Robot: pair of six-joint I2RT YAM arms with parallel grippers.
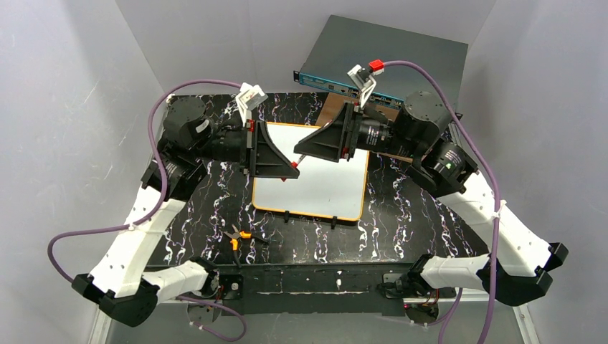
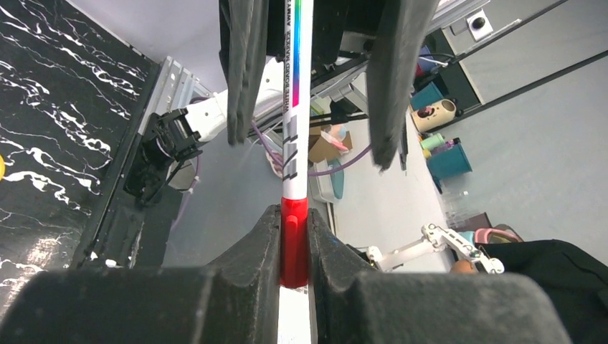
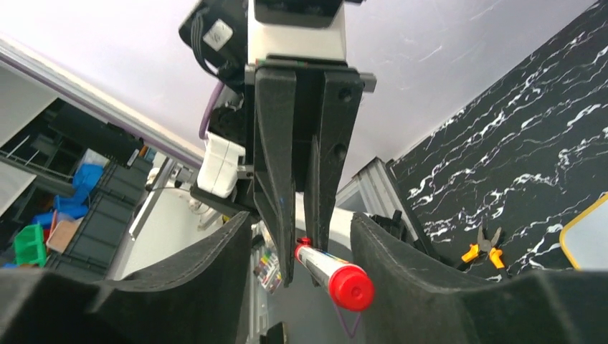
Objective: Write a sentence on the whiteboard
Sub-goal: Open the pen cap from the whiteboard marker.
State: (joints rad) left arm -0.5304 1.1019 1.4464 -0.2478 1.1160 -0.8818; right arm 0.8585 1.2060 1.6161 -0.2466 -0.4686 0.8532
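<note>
Holding the whiteboard marker [image 2: 296, 107] clamped in the left gripper [image 2: 294, 215], right gripper [image 3: 300, 216] spread apart around it, above a blank whiteboard [image 1: 323, 190]; yet to write any of the sentence.

- Pale grey walls [image 1: 64, 107] close in the table at nine, twelve and three o'clock, evenly lit.
- The tabletop [image 1: 401, 215] is black with white marble veining.
- A grey rack box [image 1: 401, 50] with a teal front sits at one o'clock.
- In the left wrist view, grey floor [image 2: 530, 179] and blue bins [image 2: 449, 161] show at three o'clock.
- In the right wrist view, a green bin [image 3: 29, 244] sits at eight o'clock.
</note>
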